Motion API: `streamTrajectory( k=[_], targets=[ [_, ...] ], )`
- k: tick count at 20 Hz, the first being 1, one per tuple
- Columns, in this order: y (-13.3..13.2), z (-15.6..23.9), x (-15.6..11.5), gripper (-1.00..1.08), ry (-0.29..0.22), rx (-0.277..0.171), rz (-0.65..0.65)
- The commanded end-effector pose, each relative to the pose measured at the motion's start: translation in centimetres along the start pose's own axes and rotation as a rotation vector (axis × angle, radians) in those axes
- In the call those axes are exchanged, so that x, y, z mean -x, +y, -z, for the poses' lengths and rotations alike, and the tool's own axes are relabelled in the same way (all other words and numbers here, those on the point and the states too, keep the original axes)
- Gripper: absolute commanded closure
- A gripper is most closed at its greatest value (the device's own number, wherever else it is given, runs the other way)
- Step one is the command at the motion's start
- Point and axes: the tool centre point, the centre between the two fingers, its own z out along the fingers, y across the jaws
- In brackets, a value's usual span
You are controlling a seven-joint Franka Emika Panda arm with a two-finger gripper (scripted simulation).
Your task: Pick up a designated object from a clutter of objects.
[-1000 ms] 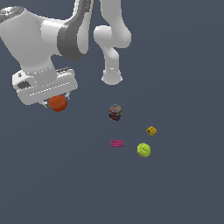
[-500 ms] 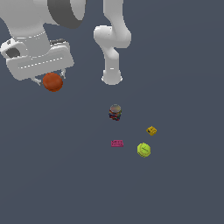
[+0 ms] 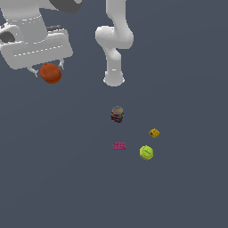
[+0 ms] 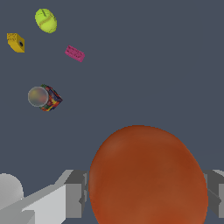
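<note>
The designated object, a plain rust-orange ball [image 3: 50, 73], hangs high above the floor at the exterior view's left, held under the white hand. My gripper [image 3: 49, 71] is shut on it. In the wrist view the ball [image 4: 146, 177] fills the frame between the grey fingers [image 4: 74, 192]. The other pieces of the clutter of objects lie on the floor below, apart from the gripper: a dark multicoloured can [image 3: 117, 114], a flat pink block [image 3: 119, 145], a yellow-green round one [image 3: 146, 152] and a tiny yellow block [image 3: 154, 132].
The arm's white base column [image 3: 114, 44] stands behind the can. The floor is plain dark grey. The wrist view shows the can [image 4: 45, 97], pink block [image 4: 75, 53], yellow-green piece [image 4: 46, 20] and yellow block [image 4: 16, 42] far below.
The gripper has risen steadily with the orange ball in it, lifting it well above the floor. The four items on the floor have not moved.
</note>
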Motion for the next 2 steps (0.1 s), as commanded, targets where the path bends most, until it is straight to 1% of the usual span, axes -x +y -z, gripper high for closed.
streamTrajectory(
  k=[1,2],
  targets=[
    [0.05,0.15,0.02,1.08,0.000,0.001,0.000],
    [0.06,0.14,0.01,1.08,0.000,0.001,0.000]
  ],
)
